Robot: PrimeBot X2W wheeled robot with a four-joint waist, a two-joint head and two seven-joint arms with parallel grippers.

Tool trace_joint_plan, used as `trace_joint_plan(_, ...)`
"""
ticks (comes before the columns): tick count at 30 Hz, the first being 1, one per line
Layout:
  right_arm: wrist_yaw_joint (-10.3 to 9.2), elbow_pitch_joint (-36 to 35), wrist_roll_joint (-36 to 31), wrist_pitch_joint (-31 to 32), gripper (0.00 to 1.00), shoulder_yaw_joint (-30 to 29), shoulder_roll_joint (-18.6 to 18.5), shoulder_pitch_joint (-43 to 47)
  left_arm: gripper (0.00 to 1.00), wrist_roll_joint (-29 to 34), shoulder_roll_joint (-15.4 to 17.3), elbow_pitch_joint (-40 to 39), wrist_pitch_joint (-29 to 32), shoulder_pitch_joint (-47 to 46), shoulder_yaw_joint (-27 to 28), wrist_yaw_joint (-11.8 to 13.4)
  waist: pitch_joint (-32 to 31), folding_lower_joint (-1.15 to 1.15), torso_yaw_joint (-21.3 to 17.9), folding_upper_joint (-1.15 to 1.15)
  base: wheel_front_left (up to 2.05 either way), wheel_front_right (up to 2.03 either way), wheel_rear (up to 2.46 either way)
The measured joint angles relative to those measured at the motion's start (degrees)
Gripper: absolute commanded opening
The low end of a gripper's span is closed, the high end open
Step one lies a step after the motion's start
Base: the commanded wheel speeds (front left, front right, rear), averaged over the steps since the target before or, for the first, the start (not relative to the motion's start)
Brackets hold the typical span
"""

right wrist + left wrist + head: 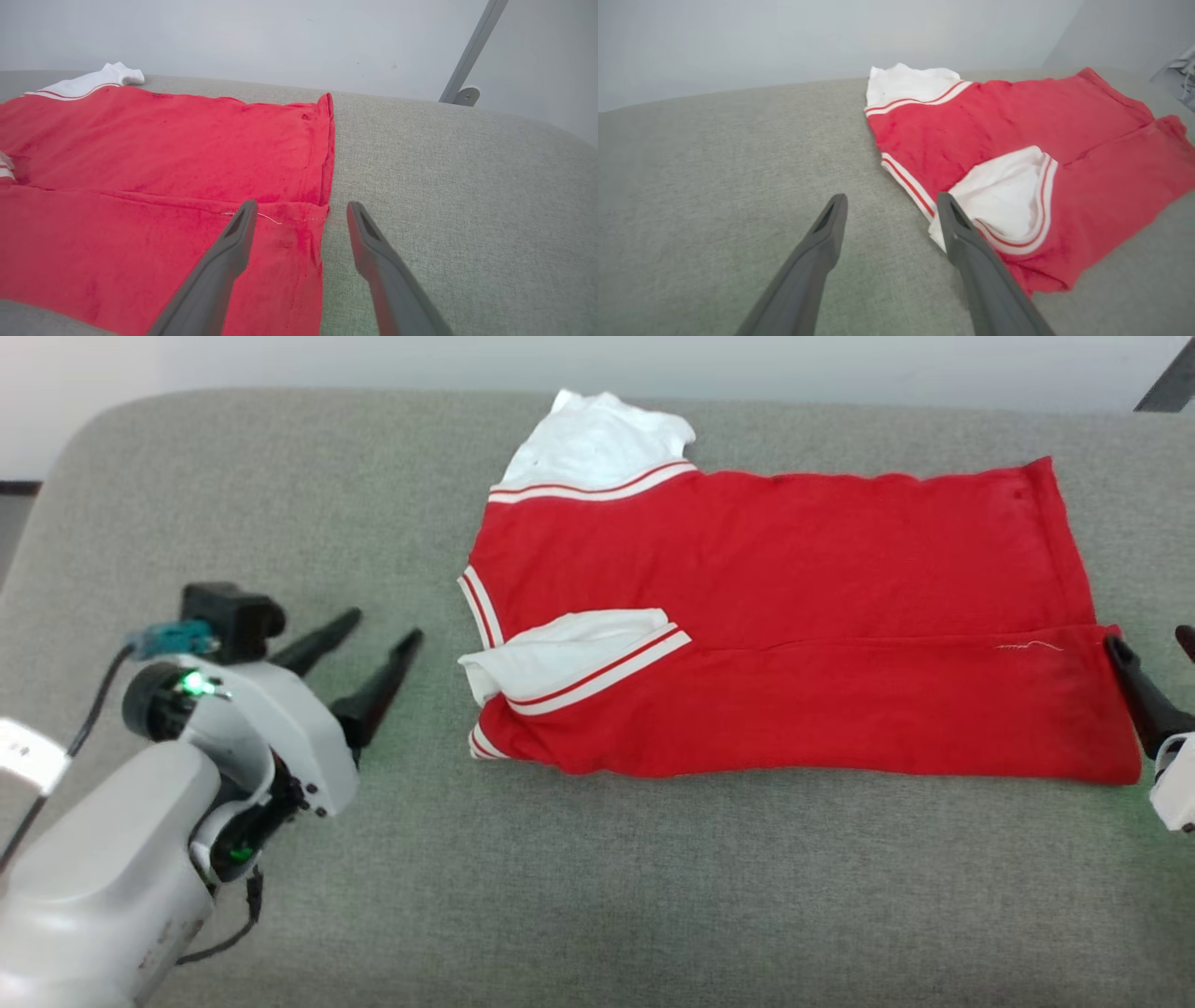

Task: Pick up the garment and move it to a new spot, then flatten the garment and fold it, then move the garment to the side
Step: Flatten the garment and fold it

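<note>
Grey-green woven cloth, faintly napped, covers the padded surface (pixel 653 896), which is rounded at its far left corner.

Left pincer (pixel 385 625): two long, dark, tapered matte fingers on a pale glossy wrist. They are spread apart with nothing between them, tips well above bare cloth.

Right pincer (pixel 1148 637): the same dark fingers, likewise spread and holding nothing. In the right wrist view one finger lies over red cloth and the other over bare surface, so it straddles the hem edge. Whether it touches the cloth cannot be told.

Red soft-knit garment (pixel 794 616): lies flat mid-surface between the two pincers, long axis left to right. Its shape is roughly rectangular. The near long edge is folded up over the body, leaving a straight crease across. The neck end faces the left pincer, just beside it but apart. The hem end meets the right pincer.

Loose white thread (pixel 1027 646): on the fold near the hem.

Near sleeve piece (pixel 551 658): short and white, edged in red-and-white striped trim, slightly rumpled, lying on the fold at the neck end.

Far sleeve piece (pixel 597 439): white with the same trim, jutting past the far left corner.

Beyond is a plain pale wall (pixel 560 359).
</note>
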Motion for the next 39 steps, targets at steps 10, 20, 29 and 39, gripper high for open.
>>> trace_joint_plan(10, 0.00, -2.94, -0.66, 0.00, 1.00, -0.26, 1.77, 1.34, 1.00, -6.82, 3.01, -10.60, 23.58, 0.42, -4.54, 5.42, -0.96, 0.00, -2.35, 0.00, 0.00, 0.00, 0.00)
trace_joint_plan(20, 0.00, -5.88, -0.90, 1.38, 1.00, 0.08, 1.27, 0.16, 1.00, -14.92, 1.24, -4.52, 29.87, 1.58, -3.27, 5.36, 1.28, 0.00, -5.97, 0.00, 0.00, 0.00, 0.00)
trace_joint_plan(29, 0.00, -7.65, -2.42, 7.02, 1.00, 5.28, -1.87, -0.04, 0.00, -15.73, 0.49, -0.79, 29.99, 0.39, -3.04, 2.20, 3.21, 0.00, -7.39, 0.00, 0.00, 0.00, 0.00)
trace_joint_plan(39, 0.00, -6.67, 1.86, 22.84, 1.00, 17.24, -7.33, -6.76, 0.00, -14.45, -1.78, -2.34, 28.91, -0.43, -4.03, 1.51, 3.29, 0.00, -5.14, 0.00, 0.00, 0.00, 0.00)
